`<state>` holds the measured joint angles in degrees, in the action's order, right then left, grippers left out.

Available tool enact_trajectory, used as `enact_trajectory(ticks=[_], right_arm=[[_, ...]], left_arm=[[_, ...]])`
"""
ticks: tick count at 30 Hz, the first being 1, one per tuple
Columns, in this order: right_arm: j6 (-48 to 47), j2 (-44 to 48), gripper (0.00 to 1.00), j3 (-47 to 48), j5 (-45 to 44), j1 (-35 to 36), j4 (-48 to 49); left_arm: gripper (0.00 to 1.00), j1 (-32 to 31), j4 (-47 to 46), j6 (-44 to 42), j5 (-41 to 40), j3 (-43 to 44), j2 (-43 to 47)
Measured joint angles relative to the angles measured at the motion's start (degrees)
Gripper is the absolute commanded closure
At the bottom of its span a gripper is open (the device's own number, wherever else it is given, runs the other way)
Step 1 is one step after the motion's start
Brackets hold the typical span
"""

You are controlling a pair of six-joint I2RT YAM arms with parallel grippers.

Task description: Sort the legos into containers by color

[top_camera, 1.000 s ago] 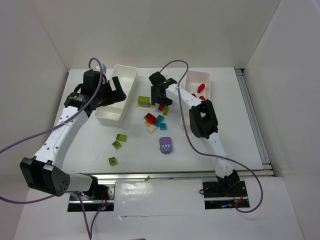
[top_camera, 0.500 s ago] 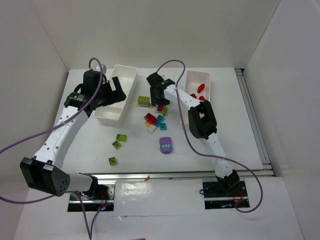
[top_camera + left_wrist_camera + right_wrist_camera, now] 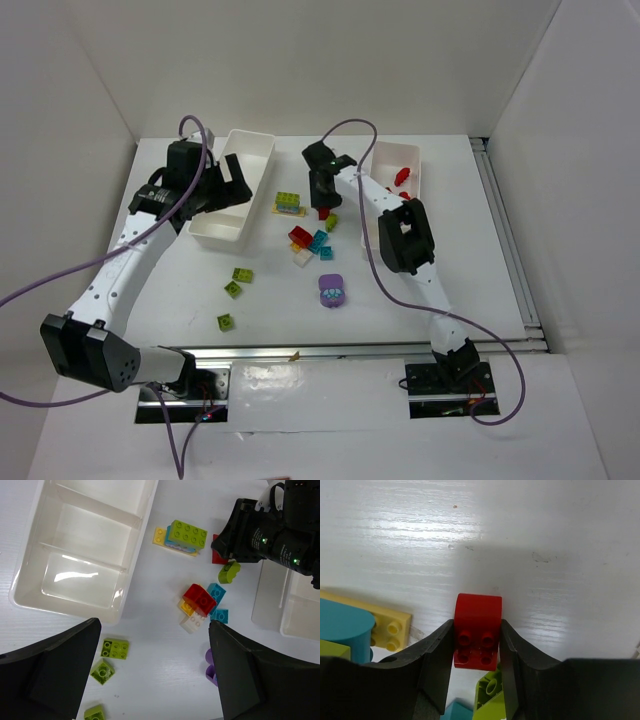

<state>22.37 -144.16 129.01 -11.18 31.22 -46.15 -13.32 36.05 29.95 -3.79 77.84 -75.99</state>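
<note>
A red brick (image 3: 477, 611), long axis running up the frame and studs toward the camera, was clamped at lower centre between the right fingers (image 3: 437, 665), its sides hidden; the left fingers (image 3: 55, 675) were spread apart.

left arm (image 3: 120, 265), right arm (image 3: 366, 196) showing white links, black joints; purple cables (image 3: 350, 123) trailing; green led (image 3: 294, 560) glowing; left gripper (image 3: 153, 625), right gripper (image 3: 476, 630) wearing matte black fingers.

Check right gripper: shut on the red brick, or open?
Shut on it. In the right wrist view the right gripper has both fingers flush against the sides of the red brick.
</note>
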Motion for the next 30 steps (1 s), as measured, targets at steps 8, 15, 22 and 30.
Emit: enact_trajectory(ticks=[8,15,22,30], right_arm=[[-0.2,2.8,0.56,0.9,-0.7,-2.7,1.0],[-0.1,21.7,0.56,-7.1,-1.7,-14.3,5.6],[-0.2,31.4,0.56,-14.6,-3.5,-23.0,9.3],[-2.1,21.0,0.49,-14.9,-1.2,-24.0,8.9]], left_arm=[[0.00,-1.1,1.7,0.0,-3.5,0.0,-0.8],[0.15,-5.9,4.8,0.0,-8.4,-4.3,0.7],[0.10,-8.0,10.2,8.5,-9.2,-15.6,8.4],[0.04,-11.0,17.1,21.8,-9.2,-26.1,8.8]])
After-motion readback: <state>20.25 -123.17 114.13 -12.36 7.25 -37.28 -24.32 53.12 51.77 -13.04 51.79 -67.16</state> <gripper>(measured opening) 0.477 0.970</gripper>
